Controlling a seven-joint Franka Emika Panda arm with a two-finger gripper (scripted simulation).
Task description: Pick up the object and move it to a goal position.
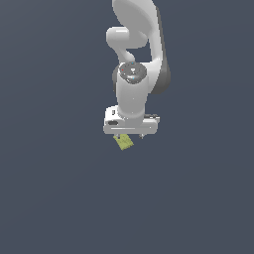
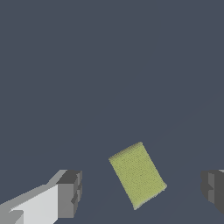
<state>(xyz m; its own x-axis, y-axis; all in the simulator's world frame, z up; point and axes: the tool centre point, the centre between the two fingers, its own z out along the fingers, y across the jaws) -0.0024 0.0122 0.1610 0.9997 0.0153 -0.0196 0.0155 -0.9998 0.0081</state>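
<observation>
The object is a small flat yellow-green rectangular block with a faint texture, lying on the dark grey floor. In the exterior view it pokes out just under the white gripper, toward that view's left. In the wrist view the block lies turned at an angle between the two dark fingertips, nearer the other fingertip but touching neither. The gripper is open and empty, with its jaws spread far wider than the block.
The white Panda arm rises straight above the gripper. The floor is a plain dark grey surface all around. No goal marker shows in either view.
</observation>
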